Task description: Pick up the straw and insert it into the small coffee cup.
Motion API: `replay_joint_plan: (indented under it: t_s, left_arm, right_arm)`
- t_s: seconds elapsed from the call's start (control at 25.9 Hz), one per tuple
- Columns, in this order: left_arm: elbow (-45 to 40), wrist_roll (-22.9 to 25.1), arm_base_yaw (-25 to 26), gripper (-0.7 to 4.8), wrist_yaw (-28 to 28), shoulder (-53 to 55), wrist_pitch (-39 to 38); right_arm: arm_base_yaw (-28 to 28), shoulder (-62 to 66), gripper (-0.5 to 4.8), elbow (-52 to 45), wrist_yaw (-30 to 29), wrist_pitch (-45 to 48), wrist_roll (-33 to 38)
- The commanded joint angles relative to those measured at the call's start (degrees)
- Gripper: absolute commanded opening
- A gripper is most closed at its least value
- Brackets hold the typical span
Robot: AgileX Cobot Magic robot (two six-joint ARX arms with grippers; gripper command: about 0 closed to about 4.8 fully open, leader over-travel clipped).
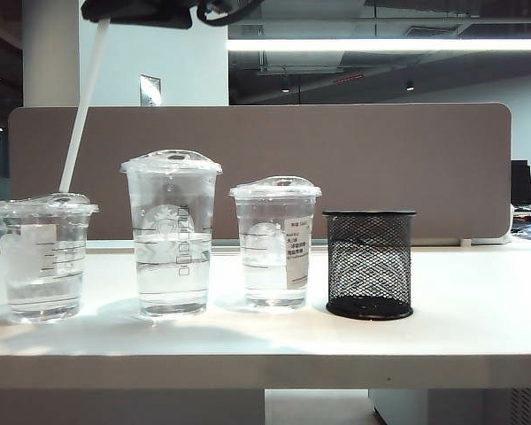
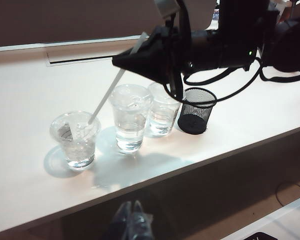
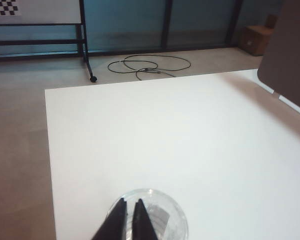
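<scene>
Black right arm [image 2: 225, 40] (looped cables), tapered fingers [image 3: 116, 222].

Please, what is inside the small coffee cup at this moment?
Clear liquid fills the small coffee cup low down. The straw, held by the right gripper, enters its domed lid; its submerged end is unclear. The left gripper waits away.

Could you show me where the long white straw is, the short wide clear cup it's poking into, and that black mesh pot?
Long white straw [image 1: 81, 111], exterior view, mid-shaft.
Short wide clear plastic cup [image 1: 41, 283], exterior view, front wall.
Black mesh pot [image 1: 369, 266], exterior view, mesh side.
</scene>
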Motion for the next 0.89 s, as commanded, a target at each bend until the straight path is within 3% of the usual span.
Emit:
replay_joint_plan:
  t_s: [0.04, 0.46, 0.54, 0.7, 0.89]
  left_arm:
    - [0.2, 0.0, 0.0, -0.05, 0.2, 0.1, -0.1]
    - [0.2, 0.0, 0.0, -0.05, 0.2, 0.1, -0.2]
    - [0.2, 0.0, 0.0, -0.05, 0.2, 0.1, -0.1]
    - [0.2, 0.0, 0.0, -0.05, 0.2, 0.1, -0.1]
    - [0.2, 0.0, 0.0, -0.05, 0.2, 0.1, -0.1]
  right_arm:
    - [0.1, 0.0, 0.31, 0.3, -0.5, 0.7, 0.2]
    - [0.1, 1.9, 0.34, 0.3, -0.5, 1.2, 0.2]
    - [0.1, 2.6, 0.85, 0.3, -0.7, 2.2, 0.2]
    - [0.2, 3.3, 2.85, 0.3, -2.0, 3.6, 0.2]
    - [0.2, 2.7, 2.84, 0.3, -1.5, 5.6, 0.2]
